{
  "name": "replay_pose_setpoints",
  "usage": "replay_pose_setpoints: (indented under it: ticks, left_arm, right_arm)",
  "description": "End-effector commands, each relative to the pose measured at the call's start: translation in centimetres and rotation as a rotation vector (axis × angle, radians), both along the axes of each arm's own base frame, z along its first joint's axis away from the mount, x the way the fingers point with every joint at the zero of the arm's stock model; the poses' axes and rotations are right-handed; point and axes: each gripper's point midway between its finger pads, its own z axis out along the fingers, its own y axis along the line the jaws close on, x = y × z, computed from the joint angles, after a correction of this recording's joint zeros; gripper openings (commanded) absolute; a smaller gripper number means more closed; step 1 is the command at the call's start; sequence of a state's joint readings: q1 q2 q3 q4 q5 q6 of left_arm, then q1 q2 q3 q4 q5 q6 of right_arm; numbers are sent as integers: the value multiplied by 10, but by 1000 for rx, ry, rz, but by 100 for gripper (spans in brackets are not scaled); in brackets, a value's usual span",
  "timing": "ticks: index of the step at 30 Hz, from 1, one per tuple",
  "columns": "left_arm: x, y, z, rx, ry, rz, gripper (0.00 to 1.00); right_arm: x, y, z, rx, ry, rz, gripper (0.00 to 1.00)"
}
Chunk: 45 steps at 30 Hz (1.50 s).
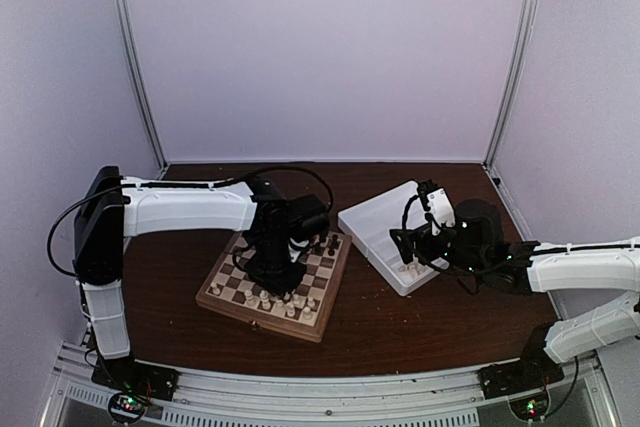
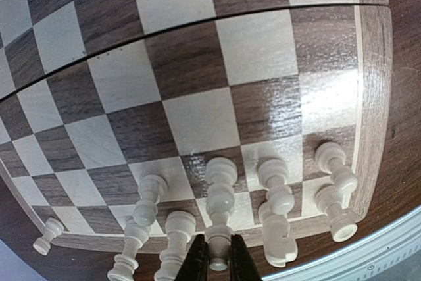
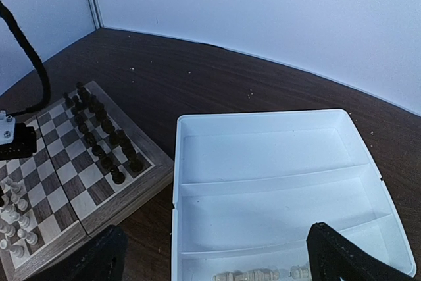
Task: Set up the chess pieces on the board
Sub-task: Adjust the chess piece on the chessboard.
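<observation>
Left pincer [image 2: 218, 264]: pinching one cream piece [image 2: 218, 241] among the near-edge rows of the board [image 2: 373, 97]
Right pincer [image 3: 214, 245]: spread over the tray [image 3: 263, 118]; spare chess pieces [image 3: 263, 273] in its nearest compartment
Doing it well: I'd seat it square, then lift straight, sparing neighbours

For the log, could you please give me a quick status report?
Left gripper shut on small cream wooden chess piece at checkered wooden board's near edge. Right gripper open above white plastic tray, spare cream pieces inside. Neighbouring pieces crowd close.
</observation>
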<state>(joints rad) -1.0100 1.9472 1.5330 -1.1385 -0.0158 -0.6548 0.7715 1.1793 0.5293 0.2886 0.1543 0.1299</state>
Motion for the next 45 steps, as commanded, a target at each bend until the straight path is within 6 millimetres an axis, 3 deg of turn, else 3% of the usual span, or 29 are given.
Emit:
replay_pose_setpoints:
  ticks: [1,16,32,45]
  left_arm:
    - [-11,-5,5,-21,48,-22,8]
    - [-12,-4,2,-7,51,-23,9]
    - [-12,-5,10,1,37,-29,23]
    - [1,3,48,4,-75,-20,24]
  right_arm:
    - [2,0,1,8,-9,-1,99]
    - [2,0,1,8,-8,2,99]
    - [2,0,1,7,-8,2,99]
    - [1,-1,4,20,-5,-3,99]
